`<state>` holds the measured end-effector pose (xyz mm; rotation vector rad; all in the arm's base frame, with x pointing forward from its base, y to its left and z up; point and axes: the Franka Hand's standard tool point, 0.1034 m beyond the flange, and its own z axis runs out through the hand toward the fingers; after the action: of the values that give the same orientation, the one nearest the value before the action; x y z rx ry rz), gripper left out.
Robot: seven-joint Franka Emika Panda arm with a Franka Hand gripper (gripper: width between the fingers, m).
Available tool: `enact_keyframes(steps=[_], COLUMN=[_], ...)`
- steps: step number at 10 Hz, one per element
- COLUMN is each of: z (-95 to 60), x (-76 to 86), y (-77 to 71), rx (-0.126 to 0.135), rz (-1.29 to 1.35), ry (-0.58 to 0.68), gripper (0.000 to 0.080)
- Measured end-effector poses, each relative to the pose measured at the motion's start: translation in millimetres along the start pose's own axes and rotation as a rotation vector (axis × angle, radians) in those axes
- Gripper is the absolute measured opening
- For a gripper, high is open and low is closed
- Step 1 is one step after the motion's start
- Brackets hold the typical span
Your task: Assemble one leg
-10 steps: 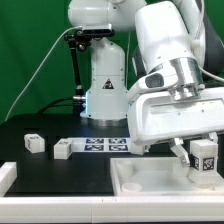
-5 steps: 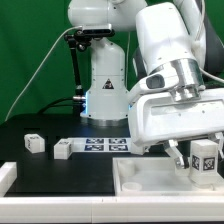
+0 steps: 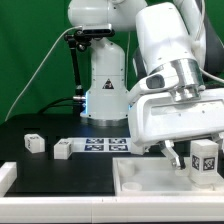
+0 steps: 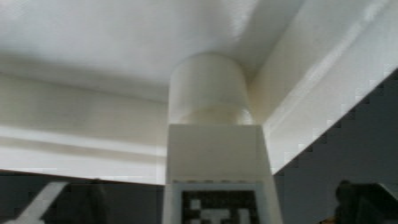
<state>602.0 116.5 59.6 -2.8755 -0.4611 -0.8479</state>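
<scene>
My gripper (image 3: 195,160) is open around a leg (image 3: 204,156), a small white block with a black-and-white tag, which stands upright in the far right part of the white tabletop tray (image 3: 160,183). In the wrist view the leg (image 4: 217,140) fills the middle, with its rounded end against the tray's inner corner (image 4: 267,60). Two more legs lie on the black table at the exterior view's left: one (image 3: 35,143) further left, one (image 3: 64,148) next to the marker board.
The marker board (image 3: 103,145) lies flat behind the tray. A white rail (image 3: 6,177) sits at the table's front left edge. The robot base (image 3: 103,85) stands behind.
</scene>
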Motion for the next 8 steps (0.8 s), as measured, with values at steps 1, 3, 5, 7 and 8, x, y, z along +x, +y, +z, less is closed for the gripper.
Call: enact_keyframes(steps=[1,3,5,7,8], z=[-1.8,-19.4,-35.4,-35.0,-33.7], x=[0.6,11.2,26.9,25.8,23.3], y=[0.4,0.2,-0.6,-1.5,-6.5], rx=[-0.001,-0.003,0.004,0.008,0.031], rz=[-0.001,-0.017,-0.032,-0.033,-0.035], ry=[0.001,-0.002,-0.017,-0.026,-0.074], gripper=[0.0648,0.0649,0.0649,0.0649,0.0649])
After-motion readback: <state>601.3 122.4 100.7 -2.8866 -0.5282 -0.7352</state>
